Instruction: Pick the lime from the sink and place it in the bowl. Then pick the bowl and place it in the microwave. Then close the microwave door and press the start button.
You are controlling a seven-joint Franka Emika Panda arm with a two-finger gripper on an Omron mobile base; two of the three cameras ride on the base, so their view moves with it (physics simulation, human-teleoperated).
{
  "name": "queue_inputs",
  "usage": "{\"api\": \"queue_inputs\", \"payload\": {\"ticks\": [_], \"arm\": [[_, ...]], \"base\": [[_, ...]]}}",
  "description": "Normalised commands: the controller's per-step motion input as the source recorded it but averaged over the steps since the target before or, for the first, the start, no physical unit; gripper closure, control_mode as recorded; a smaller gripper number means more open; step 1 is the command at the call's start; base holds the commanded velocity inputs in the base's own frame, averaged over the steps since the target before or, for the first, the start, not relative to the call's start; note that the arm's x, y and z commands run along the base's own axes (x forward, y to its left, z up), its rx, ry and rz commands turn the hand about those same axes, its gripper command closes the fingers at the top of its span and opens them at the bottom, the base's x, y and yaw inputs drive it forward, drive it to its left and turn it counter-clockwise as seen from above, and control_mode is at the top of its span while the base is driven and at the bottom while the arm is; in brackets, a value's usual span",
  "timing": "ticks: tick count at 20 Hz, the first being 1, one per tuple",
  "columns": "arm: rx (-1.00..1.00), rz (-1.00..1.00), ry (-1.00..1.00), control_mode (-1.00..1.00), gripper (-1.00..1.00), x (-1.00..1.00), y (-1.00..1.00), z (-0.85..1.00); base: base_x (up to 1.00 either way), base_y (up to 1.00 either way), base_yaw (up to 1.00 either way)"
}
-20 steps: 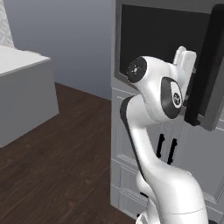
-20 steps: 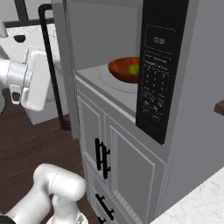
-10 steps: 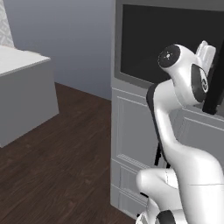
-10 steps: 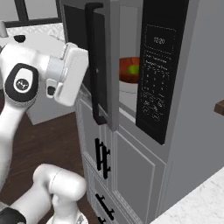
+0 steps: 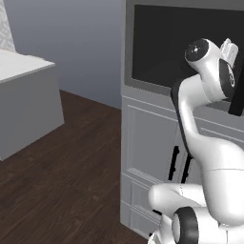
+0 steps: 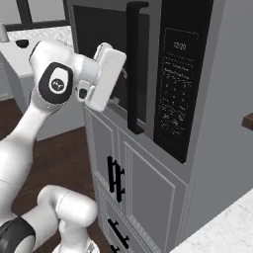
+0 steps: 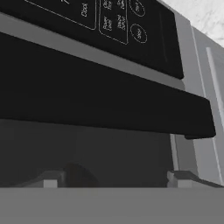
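My tool (image 7: 112, 177) sits right up against the microwave door (image 6: 111, 74), its two tips (image 7: 50, 178) spread wide apart with nothing between them, the door's dark glass just ahead and its long black handle (image 7: 105, 103) stretching across above the tips. From the right base view the door looks swung nearly flat against the microwave (image 6: 197, 64), its handle standing upright just beside the black keypad panel (image 6: 178, 89), and my white hand is planted on the glass. Below, grey cabinet doors (image 6: 148, 192) with black handles run down to the dark wood floor (image 5: 66, 167).
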Motion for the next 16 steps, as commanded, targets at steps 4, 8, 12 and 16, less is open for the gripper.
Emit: {"api": "queue_inputs", "payload": {"ticks": [4,8,12,16], "arm": [[0.04,0.0,-0.05,-1.0,-1.0,0.52,-0.44,-0.22],[0.02,0.0,-0.1,-1.0,-1.0,0.42,-0.31,-0.36],[-0.08,0.0,-0.16,-1.0,-1.0,-0.09,0.53,-0.47],[-0.03,0.0,-0.05,-1.0,-1.0,-0.64,0.32,0.04]], "base": [[0.0,0.0,0.0],[0.0,0.0,0.0],[0.0,0.0,0.0],[0.0,0.0,0.0]]}}
